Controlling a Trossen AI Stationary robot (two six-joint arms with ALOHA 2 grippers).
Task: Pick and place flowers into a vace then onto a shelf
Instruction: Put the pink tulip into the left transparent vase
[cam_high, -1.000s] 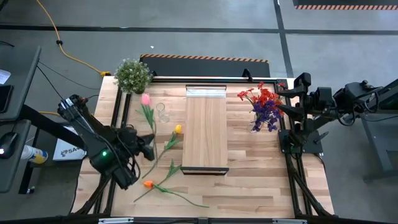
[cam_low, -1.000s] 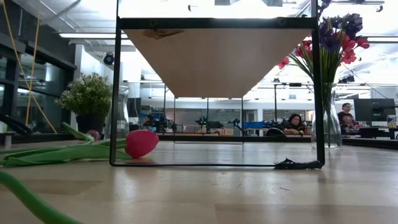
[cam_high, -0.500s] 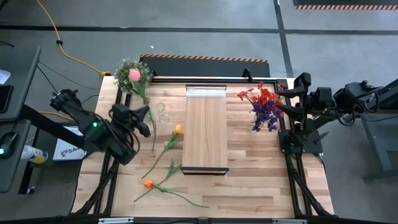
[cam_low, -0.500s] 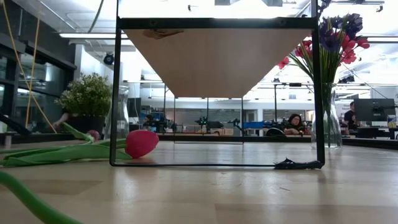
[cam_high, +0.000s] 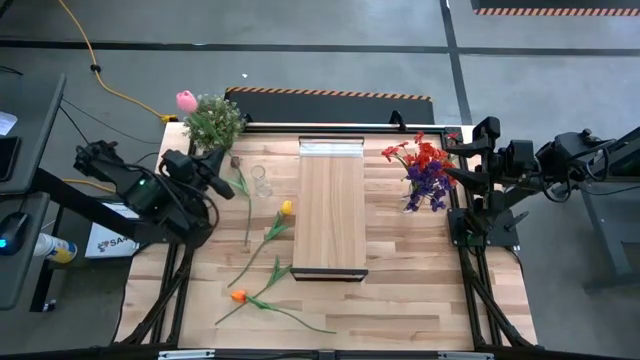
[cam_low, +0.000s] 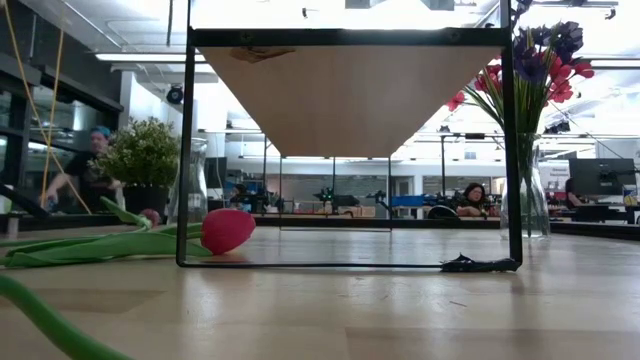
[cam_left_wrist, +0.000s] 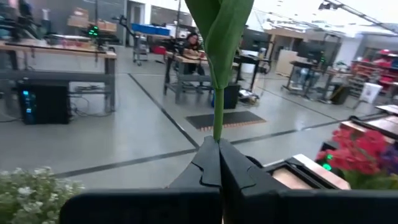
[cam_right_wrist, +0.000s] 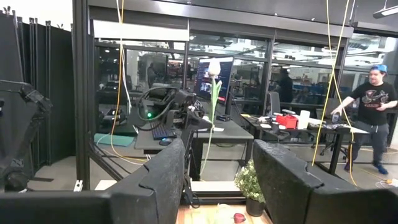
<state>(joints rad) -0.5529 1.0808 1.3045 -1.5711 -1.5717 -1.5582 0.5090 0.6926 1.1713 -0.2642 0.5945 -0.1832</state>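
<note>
My left gripper (cam_high: 225, 187) is shut on a pale pink flower (cam_high: 186, 100) and holds it in the air over the table's far left, next to an empty clear vase (cam_high: 260, 181). A yellow flower (cam_high: 286, 208) and an orange flower (cam_high: 238, 296) lie on the table left of the shelf (cam_high: 332, 210). A second vase with red and purple flowers (cam_high: 425, 170) stands right of the shelf. My right gripper (cam_high: 458, 173) hangs open beside that bunch, with nothing between its fingers (cam_right_wrist: 283, 180). My left gripper pinches the flower's green stem (cam_left_wrist: 217, 121) between its two shut fingers, about halfway along. The fingers point level and lie across the stem. The flower stands roughly upright and clear of the table, head (cam_right_wrist: 214, 67) up, with its lower stem (cam_right_wrist: 202, 158) hanging below the fingers.
A bushy potted plant (cam_high: 213, 120) stands at the far left corner, close to the raised flower. The shelf stands on a black frame (cam_low: 186, 150). A flower with a reddish head (cam_low: 228, 230) lies close to the low camera. A person (cam_right_wrist: 373, 93) moves beyond the table's left side.
My left gripper has risen and drawn back toward the table's far left corner, rolling its wrist. The pink flower, which it already held in the air, has come up with it, lifted higher and turned upright. A person has walked into the low view at the left.
</note>
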